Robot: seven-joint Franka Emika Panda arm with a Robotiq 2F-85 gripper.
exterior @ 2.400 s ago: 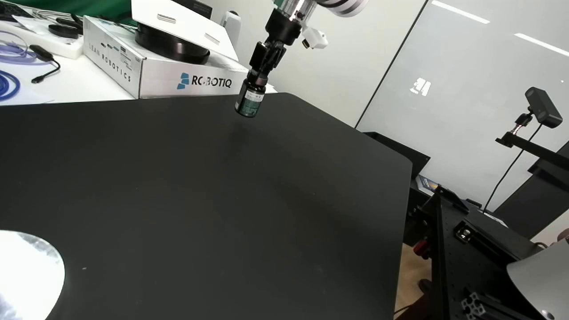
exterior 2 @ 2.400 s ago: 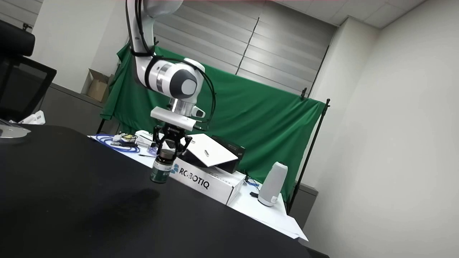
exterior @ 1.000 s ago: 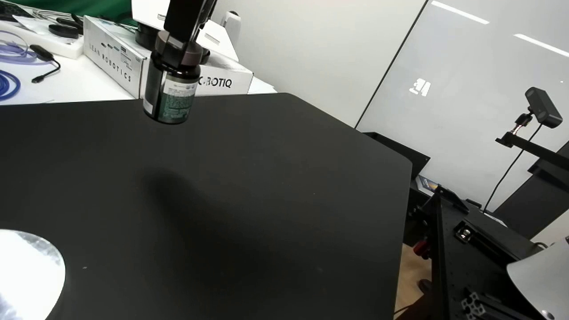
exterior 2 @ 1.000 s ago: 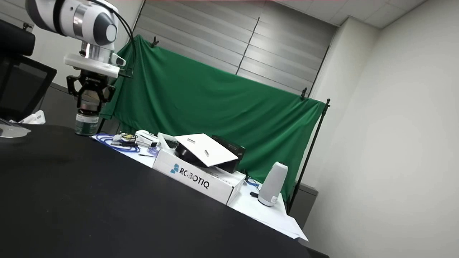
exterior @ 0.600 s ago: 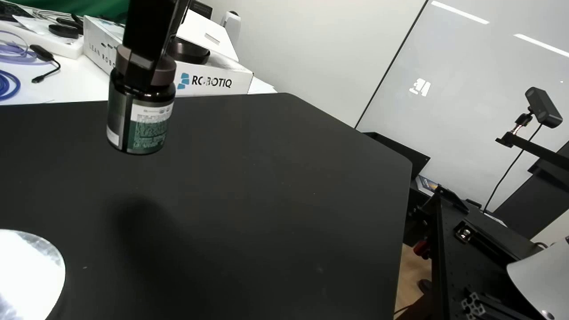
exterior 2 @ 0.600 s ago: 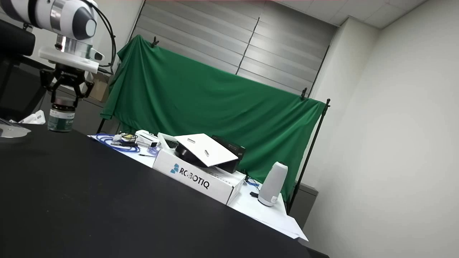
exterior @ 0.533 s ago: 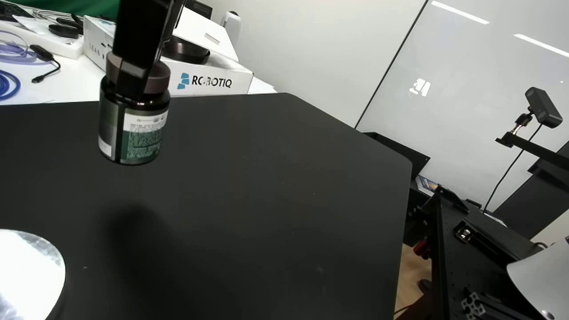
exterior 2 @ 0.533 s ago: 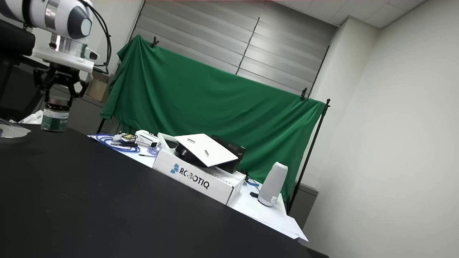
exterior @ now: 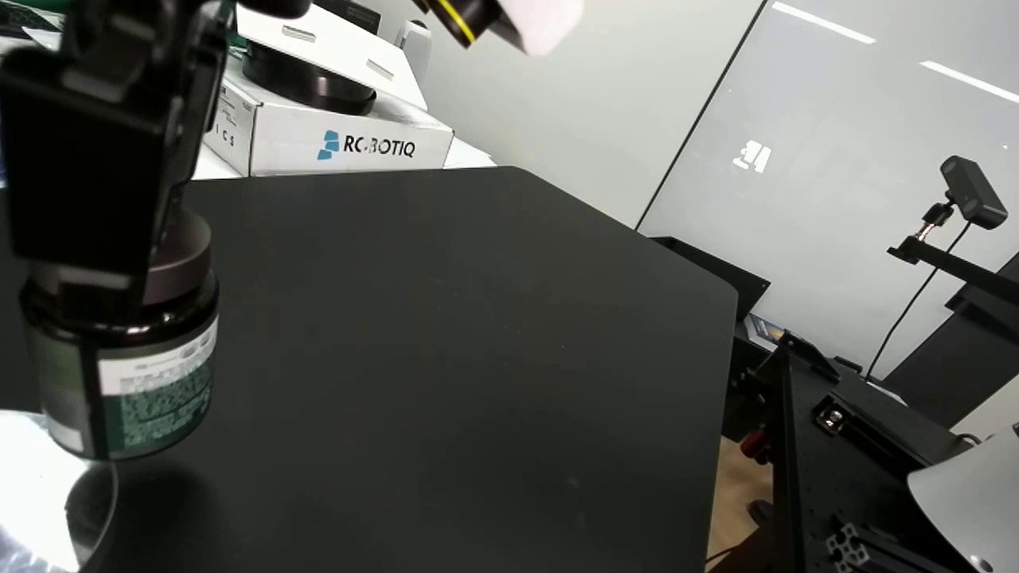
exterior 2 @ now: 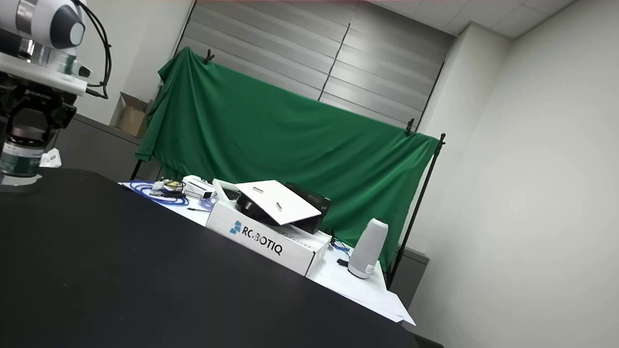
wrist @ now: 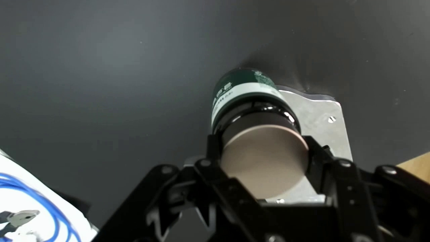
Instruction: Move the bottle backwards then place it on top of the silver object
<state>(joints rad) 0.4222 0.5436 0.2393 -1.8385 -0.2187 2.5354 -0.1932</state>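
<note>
The small dark bottle with a green label hangs upright in my gripper; it shows in both exterior views and in the wrist view. My gripper is shut on its brownish cap, a finger on each side. The shiny silver object lies on the black table at the lower left, partly hidden behind the bottle's base. In the wrist view it is a silvery plate with screws, below and to the right of the bottle. Its edge also shows under the bottle in an exterior view. I cannot tell whether they touch.
The black table has a white Robotiq box beyond its back edge, with a tilted white panel on top. Blue cables lie on a white surface beside the table. A camera on a mount stands off the right side.
The gripper has carried the bottle left and down in an exterior view, from over the table to the silver object's edge. It stays gripped throughout. The silver object has not moved.
</note>
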